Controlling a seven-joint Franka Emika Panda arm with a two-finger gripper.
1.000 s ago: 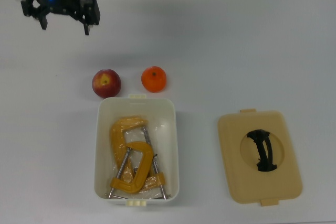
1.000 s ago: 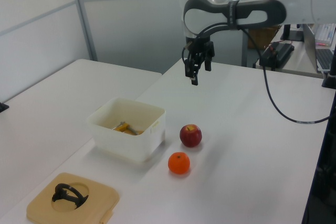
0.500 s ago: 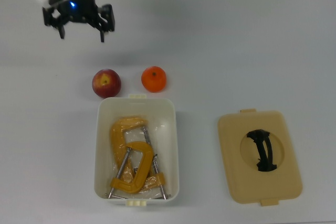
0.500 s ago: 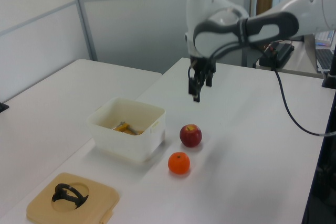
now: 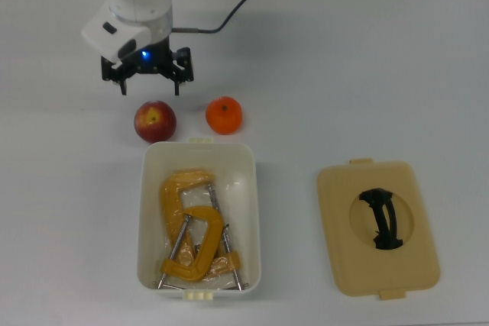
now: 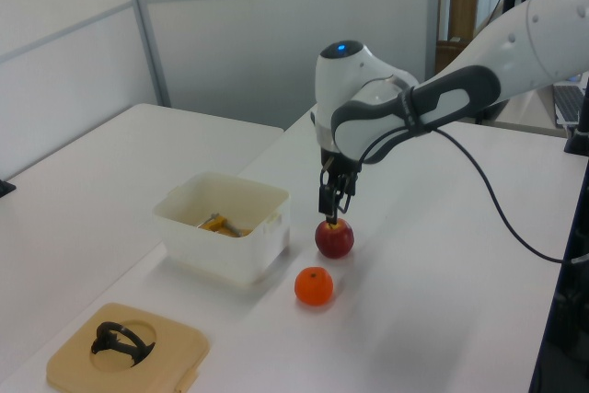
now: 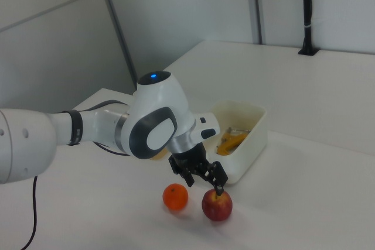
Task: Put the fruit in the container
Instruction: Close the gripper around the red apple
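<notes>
The pincer (image 5: 150, 85) hangs with its fingers spread wide just above the apple (image 5: 155, 121); the orange (image 5: 224, 114) lies beside, both outside the container (image 5: 147, 211).

The arm (image 7: 146, 130) hides the lid in the right view.

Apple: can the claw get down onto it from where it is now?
Probably yes. The claw hangs open just above the apple with nothing between them. The orange sits apart from it, but the white tub wall is close beside the apple, leaving little room on that side.
</notes>
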